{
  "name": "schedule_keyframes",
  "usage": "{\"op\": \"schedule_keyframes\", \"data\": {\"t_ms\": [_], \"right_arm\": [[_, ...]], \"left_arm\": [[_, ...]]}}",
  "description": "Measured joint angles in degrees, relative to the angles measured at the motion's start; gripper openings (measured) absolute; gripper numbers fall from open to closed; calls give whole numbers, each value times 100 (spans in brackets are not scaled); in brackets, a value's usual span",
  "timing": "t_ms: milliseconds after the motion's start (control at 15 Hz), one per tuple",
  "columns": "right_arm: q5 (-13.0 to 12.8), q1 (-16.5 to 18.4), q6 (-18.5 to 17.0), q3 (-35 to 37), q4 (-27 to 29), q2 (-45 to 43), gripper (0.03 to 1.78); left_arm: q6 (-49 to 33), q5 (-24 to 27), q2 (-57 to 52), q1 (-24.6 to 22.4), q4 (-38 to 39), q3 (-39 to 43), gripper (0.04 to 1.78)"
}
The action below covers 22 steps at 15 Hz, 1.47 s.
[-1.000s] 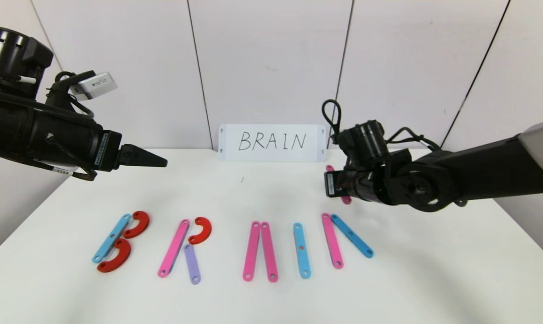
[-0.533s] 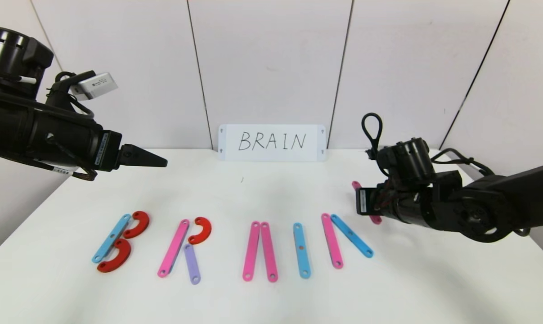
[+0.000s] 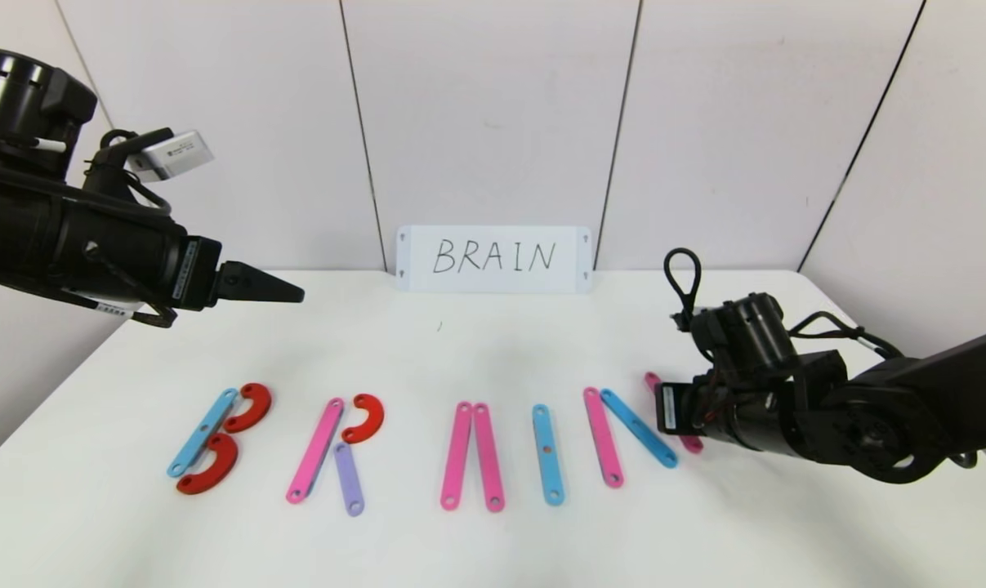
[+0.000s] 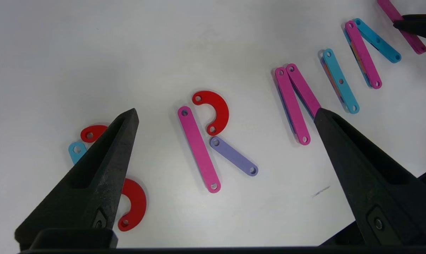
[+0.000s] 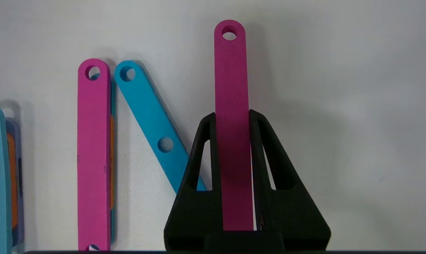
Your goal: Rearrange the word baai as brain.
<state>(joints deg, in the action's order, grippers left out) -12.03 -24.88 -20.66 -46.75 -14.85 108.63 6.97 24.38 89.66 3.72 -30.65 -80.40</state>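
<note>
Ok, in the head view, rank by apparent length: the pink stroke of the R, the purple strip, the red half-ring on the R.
1. Pink stroke of the R, longest.
2. Purple strip, clearly shorter.
3. Red half-ring, shortest, though not far behind the purple strip.

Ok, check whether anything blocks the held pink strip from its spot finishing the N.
Nothing visible does. The right end effector holds the pink strip beside the blue diagonal, and the table there is bare.
</note>
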Motion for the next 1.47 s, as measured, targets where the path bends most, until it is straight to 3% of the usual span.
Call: {"op": "schedule_keyframes", "data": {"t_ms": [533, 733, 933, 1267, 1467], "right_arm": [[-4, 2, -33, 67, -9, 90, 27], [0, 2, -30, 124, -375, 135, 35], [-17, 11, -20, 235, -618, 188, 65], [-20, 11, -15, 252, -627, 199, 146], [-21, 11, -6, 252, -627, 171, 170]], "left_arm": [[2, 0, 0, -2, -2, 7, 174], [2, 1, 0, -2, -2, 7, 174], [2, 0, 0, -4, -2, 9, 174], [2, 0, 0, -4, -2, 16, 174], [2, 1, 0, -4, -5, 16, 174]]}}
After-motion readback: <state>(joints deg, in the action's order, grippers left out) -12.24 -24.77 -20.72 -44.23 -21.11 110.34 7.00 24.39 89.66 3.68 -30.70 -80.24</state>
